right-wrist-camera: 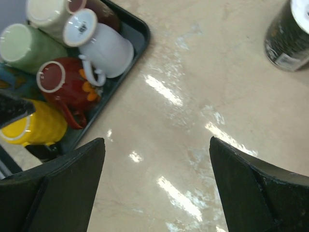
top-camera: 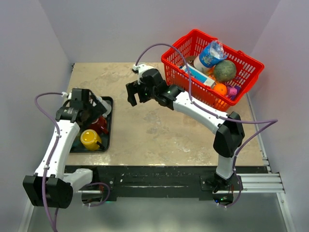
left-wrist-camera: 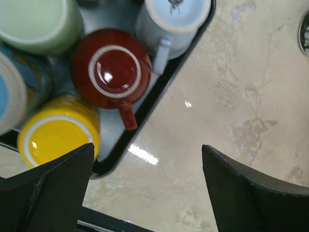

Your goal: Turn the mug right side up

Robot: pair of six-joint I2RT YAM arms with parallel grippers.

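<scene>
Two tools are hanging above the tabletop (top-camera: 159, 130), both with fingers spread wide and nothing between them. The left tool (top-camera: 91, 108) is hovering over the black tray (top-camera: 107, 137) at the tabletop's left edge. The right tool (top-camera: 135, 94) is reaching out over bare stone toward the middle, near a red basket (top-camera: 193, 38) of groceries.

The red mug (left-wrist-camera: 116, 70) is sitting upside down in the tray, with its white-ringed base facing up and its handle pointing toward the tray's rim (left-wrist-camera: 149, 104). In the left wrist view it is lying below and ahead of the left tool (left-wrist-camera: 147, 154), a little toward the left finger's side and not touching either finger. A yellow mug (left-wrist-camera: 58, 135) is sitting beside it, partly covered by the left finger, and a white mug (left-wrist-camera: 176, 19) and a green mug (left-wrist-camera: 38, 21) are crowding in on the far side.

From the right wrist, the red mug (right-wrist-camera: 67, 87) is showing well off to the left of the right tool (right-wrist-camera: 157, 145), between the yellow mug (right-wrist-camera: 34, 128) and the white mug (right-wrist-camera: 99, 43). A dark can (right-wrist-camera: 289, 34) is standing on the stone at upper right.
</scene>
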